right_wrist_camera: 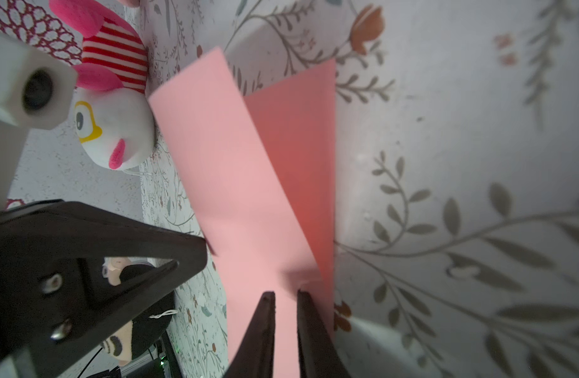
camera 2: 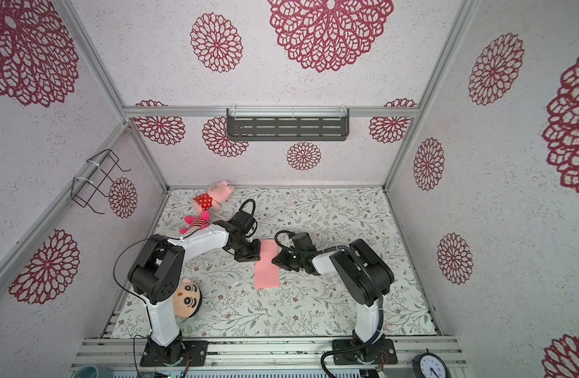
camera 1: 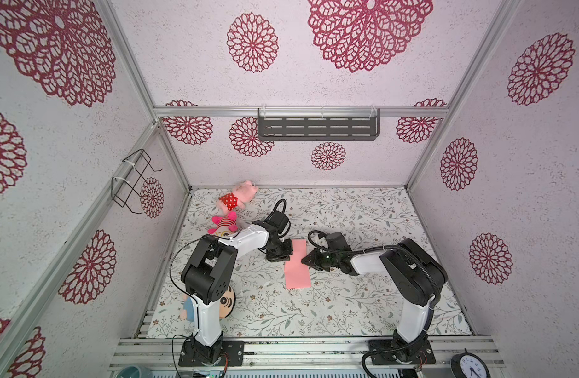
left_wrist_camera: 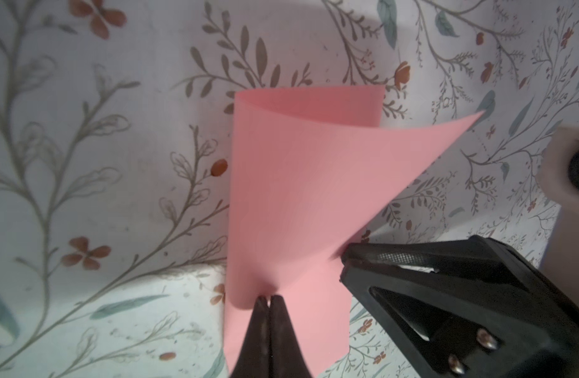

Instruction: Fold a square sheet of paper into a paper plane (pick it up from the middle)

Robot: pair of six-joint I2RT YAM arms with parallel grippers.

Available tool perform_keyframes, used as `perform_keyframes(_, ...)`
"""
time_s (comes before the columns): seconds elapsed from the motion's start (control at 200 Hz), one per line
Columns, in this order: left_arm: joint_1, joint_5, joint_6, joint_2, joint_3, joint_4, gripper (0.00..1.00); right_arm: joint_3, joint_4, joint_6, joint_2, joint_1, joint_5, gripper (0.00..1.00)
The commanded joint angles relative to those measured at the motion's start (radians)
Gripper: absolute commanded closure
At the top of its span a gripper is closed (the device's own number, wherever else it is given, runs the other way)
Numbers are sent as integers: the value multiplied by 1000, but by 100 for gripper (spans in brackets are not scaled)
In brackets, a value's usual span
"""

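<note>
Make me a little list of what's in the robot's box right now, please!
paper: pink sheet of paper, folded over into a long strip, in the middle of the flowery table
left gripper: shut, pinching one long edge of the paper
right gripper: slightly open around the opposite edge
toys: pig plush in red dotted dress at the far left corner, striped plush near it, boy-face plush by the left arm's base
plane: not made yet

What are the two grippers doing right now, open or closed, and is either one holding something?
Left gripper: jaws shut on the pink paper.
Right gripper: jaws slightly apart, around the same paper's opposite edge.
</note>
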State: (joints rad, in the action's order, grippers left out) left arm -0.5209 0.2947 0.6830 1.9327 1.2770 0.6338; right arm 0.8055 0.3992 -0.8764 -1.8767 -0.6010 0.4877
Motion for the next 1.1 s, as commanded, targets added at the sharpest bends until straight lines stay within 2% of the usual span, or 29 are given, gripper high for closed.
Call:
perform_keyframes(0.0,4,-30,-11,22,-16,-12,95,-65,-260,5,-89,0,-136,81)
perform_keyframes(0.4,3,-72,-28,22,-51,6,96,-66,-258,8,-72,0,-135,81)
perform_keyframes(0.49,3,-72,-28,67,-50,12,96,-60,-253,21,-54,0,-129,81)
perform_keyframes(0.71,4,-75,-23,90,-38,37,96,19,-224,112,16,0,-55,80)
perform_keyframes(1.096,-4,-74,-16,100,-32,50,97,105,-118,93,4,0,28,80)
